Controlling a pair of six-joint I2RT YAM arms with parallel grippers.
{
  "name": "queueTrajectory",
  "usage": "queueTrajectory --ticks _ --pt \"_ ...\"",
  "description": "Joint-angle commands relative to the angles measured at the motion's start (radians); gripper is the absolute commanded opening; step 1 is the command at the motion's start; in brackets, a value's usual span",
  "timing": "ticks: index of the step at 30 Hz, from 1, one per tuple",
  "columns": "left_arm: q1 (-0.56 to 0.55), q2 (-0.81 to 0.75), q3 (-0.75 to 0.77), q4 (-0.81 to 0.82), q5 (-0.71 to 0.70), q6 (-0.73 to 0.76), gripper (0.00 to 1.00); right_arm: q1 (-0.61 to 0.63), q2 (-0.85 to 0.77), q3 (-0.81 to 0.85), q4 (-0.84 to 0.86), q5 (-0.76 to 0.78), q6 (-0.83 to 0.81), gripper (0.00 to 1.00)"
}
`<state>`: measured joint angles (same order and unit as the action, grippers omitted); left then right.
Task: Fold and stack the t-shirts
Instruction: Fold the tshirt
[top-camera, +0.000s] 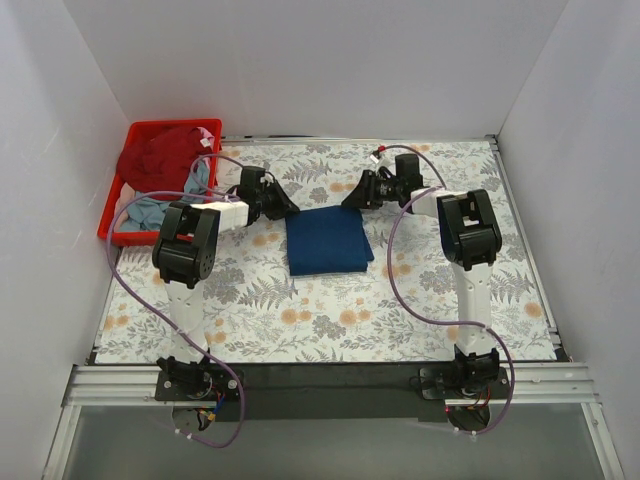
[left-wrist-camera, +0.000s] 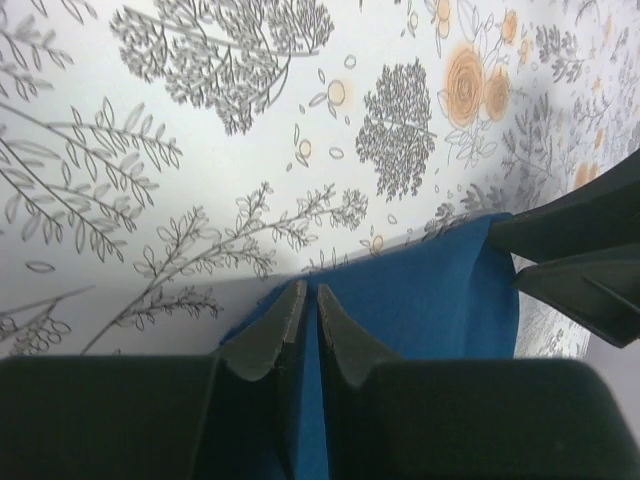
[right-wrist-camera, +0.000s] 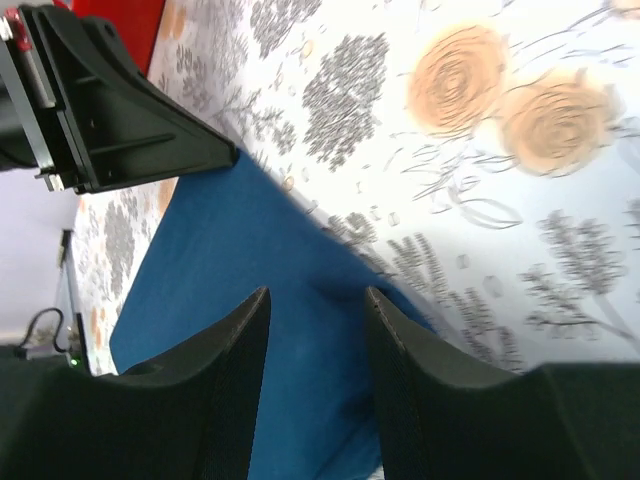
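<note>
Top external view: one navy blue cloth t-shirt (top-camera: 328, 242) lies folded into a flat, nearly square packet at the middle of the floral-patterned counter (top-camera: 400, 320). It is slightly wider from side to side than front to back. Its edges are turned a little off the counter's edges, the far edge rising toward the right. No print, collar or sleeve shows, so I cannot tell which way the neck points.

The left pincer (top-camera: 288, 206) sits at the packet's far left corner. In its wrist view the two fingers (left-wrist-camera: 290, 330) are drawn to a thin slit, pinching the blue cloth at its edge. The right pincer (top-camera: 350, 197) is at the far right corner. Its fingers (right-wrist-camera: 240, 350) stand moderately apart over the cloth and hold nothing. The two pincers face each other across the far edge.

Well apart, at the far left corner of the counter, stands one red plastic crate (top-camera: 112, 215). It holds a crumpled dark red t-shirt (top-camera: 160, 155), some pink cloth and a pale grey-blue t-shirt (top-camera: 145, 210), which lies within the crate's near side. That makes at least four shirts in all: one on the counter and at least three in the crate. A purple cable (top-camera: 400, 290) loops from each arm, neither of them crossing the folded shirt.
</note>
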<state>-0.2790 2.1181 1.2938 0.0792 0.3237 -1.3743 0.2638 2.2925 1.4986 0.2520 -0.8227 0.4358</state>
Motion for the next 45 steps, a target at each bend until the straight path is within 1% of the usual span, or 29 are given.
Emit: queueTrajectory --ticks 1,4,6,7,9,10,12,14,15,18,19,23,26,29,30,36,39,41,45 --pt "0.012 0.016 0.035 0.027 -0.012 0.009 0.08 -0.023 0.041 0.069 0.128 -0.041 0.082 0.49" --pt "0.020 0.013 0.027 0.025 -0.017 0.006 0.09 -0.029 0.033 0.078 0.142 -0.062 0.113 0.48" --pt "0.021 -0.030 0.024 0.021 -0.024 0.014 0.13 -0.029 -0.001 0.049 0.150 -0.070 0.123 0.48" --pt "0.021 -0.047 0.024 0.018 -0.038 0.020 0.14 -0.029 -0.046 0.034 0.153 -0.064 0.124 0.48" --pt "0.021 -0.116 0.018 0.008 -0.051 0.032 0.19 -0.029 -0.099 -0.024 0.158 -0.059 0.127 0.48" --pt "0.021 -0.139 0.010 0.005 -0.058 0.034 0.21 -0.029 -0.151 -0.052 0.162 -0.058 0.132 0.48" --pt "0.020 -0.196 -0.011 0.004 -0.055 0.021 0.24 -0.025 -0.201 -0.142 0.205 -0.067 0.161 0.49" --pt "0.020 -0.269 -0.059 -0.008 -0.040 -0.006 0.24 -0.012 -0.267 -0.208 0.249 -0.093 0.199 0.49" --pt "0.020 -0.289 -0.076 -0.022 -0.032 -0.017 0.24 -0.008 -0.289 -0.284 0.286 -0.101 0.213 0.49" --pt "0.006 -0.397 -0.174 -0.035 0.008 -0.049 0.25 0.021 -0.364 -0.401 0.360 -0.136 0.265 0.49" --pt "-0.003 -0.452 -0.235 -0.036 0.015 -0.052 0.24 0.029 -0.395 -0.476 0.410 -0.144 0.276 0.49" --pt "-0.055 -0.559 -0.368 -0.030 0.060 -0.080 0.23 0.052 -0.430 -0.613 0.503 -0.161 0.319 0.49" --pt "-0.091 -0.590 -0.462 -0.018 0.083 -0.109 0.20 0.052 -0.423 -0.681 0.575 -0.190 0.356 0.49" --pt "-0.097 -0.593 -0.531 -0.006 0.094 -0.153 0.18 0.048 -0.386 -0.710 0.579 -0.220 0.351 0.49" --pt "-0.097 -0.592 -0.575 0.013 0.089 -0.161 0.17 0.046 -0.375 -0.718 0.584 -0.220 0.348 0.49" --pt "-0.097 -0.570 -0.677 0.030 0.090 -0.203 0.13 0.015 -0.321 -0.778 0.601 -0.182 0.334 0.47" --pt "-0.097 -0.596 -0.705 0.005 0.063 -0.209 0.12 -0.005 -0.340 -0.793 0.598 -0.174 0.325 0.47" --pt "-0.097 -0.642 -0.723 -0.028 0.016 -0.207 0.12 -0.014 -0.355 -0.798 0.599 -0.174 0.325 0.47" --pt "-0.097 -0.727 -0.712 -0.056 -0.029 -0.209 0.12 -0.015 -0.416 -0.784 0.599 -0.171 0.348 0.47"
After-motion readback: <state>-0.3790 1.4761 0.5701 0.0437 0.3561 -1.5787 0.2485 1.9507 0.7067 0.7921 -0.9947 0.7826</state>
